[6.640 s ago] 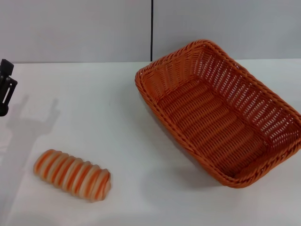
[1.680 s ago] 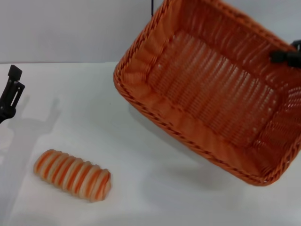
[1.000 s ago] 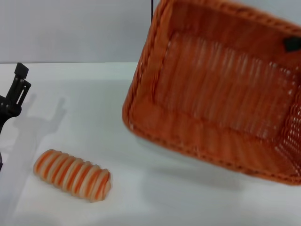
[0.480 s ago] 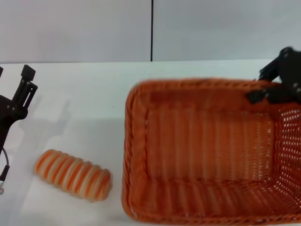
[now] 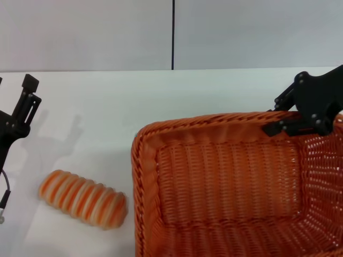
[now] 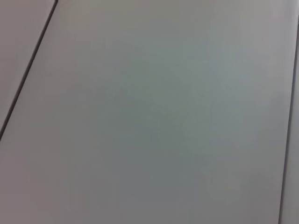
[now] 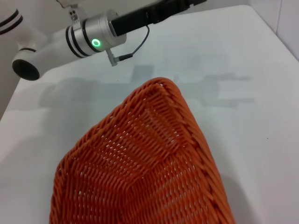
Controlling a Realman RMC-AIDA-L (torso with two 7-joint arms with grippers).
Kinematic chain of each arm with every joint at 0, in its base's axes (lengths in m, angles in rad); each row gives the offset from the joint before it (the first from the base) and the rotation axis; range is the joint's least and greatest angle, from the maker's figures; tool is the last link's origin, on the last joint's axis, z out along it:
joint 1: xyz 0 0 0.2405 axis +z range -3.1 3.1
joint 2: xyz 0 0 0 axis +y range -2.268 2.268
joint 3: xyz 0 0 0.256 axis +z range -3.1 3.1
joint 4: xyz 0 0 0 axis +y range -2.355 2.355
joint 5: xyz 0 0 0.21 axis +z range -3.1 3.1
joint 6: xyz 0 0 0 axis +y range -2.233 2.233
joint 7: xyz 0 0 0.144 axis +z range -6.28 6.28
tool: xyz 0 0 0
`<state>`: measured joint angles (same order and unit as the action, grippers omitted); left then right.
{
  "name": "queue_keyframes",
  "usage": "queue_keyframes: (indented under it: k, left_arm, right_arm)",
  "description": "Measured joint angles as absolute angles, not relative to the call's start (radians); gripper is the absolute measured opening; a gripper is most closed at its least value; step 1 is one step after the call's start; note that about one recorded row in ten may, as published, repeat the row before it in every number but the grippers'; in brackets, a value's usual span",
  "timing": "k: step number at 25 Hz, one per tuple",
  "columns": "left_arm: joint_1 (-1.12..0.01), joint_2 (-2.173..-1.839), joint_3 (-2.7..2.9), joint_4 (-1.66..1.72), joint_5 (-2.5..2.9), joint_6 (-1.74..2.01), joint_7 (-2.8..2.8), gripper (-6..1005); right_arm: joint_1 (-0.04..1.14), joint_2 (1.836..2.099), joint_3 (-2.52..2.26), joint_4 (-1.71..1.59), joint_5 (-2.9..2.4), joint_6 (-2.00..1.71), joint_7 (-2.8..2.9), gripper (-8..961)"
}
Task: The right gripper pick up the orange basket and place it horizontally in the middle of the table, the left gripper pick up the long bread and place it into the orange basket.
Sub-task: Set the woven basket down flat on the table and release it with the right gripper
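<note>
The orange basket (image 5: 225,187) lies lengthwise across the near right half of the table (image 5: 107,118), mouth up and running past the frame's lower and right edges. Whether it rests on the tabletop I cannot tell. My right gripper (image 5: 278,115) is shut on its far braided rim near the right end. The right wrist view looks into the basket (image 7: 140,172) from that rim. The long bread (image 5: 83,198), striped orange and cream, lies on the table left of the basket, a short gap away. My left gripper (image 5: 16,101) hangs open at the far left, above and behind the bread, holding nothing.
A grey wall (image 5: 171,32) with a dark vertical seam rises behind the table's far edge. The left arm's white link (image 7: 88,39), with a green light, shows past the basket in the right wrist view. Only a grey panel (image 6: 149,112) fills the left wrist view.
The basket came off the back right, was lifted and tilted, then swung down and turned crosswise, nearer the front. The left gripper crept inward from the left edge. The bread stayed put.
</note>
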<state>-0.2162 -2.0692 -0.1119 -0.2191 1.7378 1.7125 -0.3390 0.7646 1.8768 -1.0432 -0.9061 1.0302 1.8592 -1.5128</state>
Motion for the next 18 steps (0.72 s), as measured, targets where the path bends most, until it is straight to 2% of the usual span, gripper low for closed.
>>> queue_keyframes:
  k: [8, 14, 18]
  left_arm:
    - [-0.214, -2.068, -0.097, -0.219, 1.739, 1.725, -0.339, 811]
    - [-0.217, -2.068, -0.087, -0.219, 1.740, 1.726, -0.339, 811]
    - [-0.215, -2.068, -0.087, -0.219, 1.740, 1.726, -0.339, 811]
  right_arm:
    - [0.788, 1.894, -1.022, -0.851, 1.028, 1.794, -1.517, 270]
    - [0.789, 1.922, -0.987, -0.856, 1.025, 1.757, -1.539, 279]
    - [0.788, 1.925, -0.973, -0.860, 1.030, 1.736, -1.539, 426]
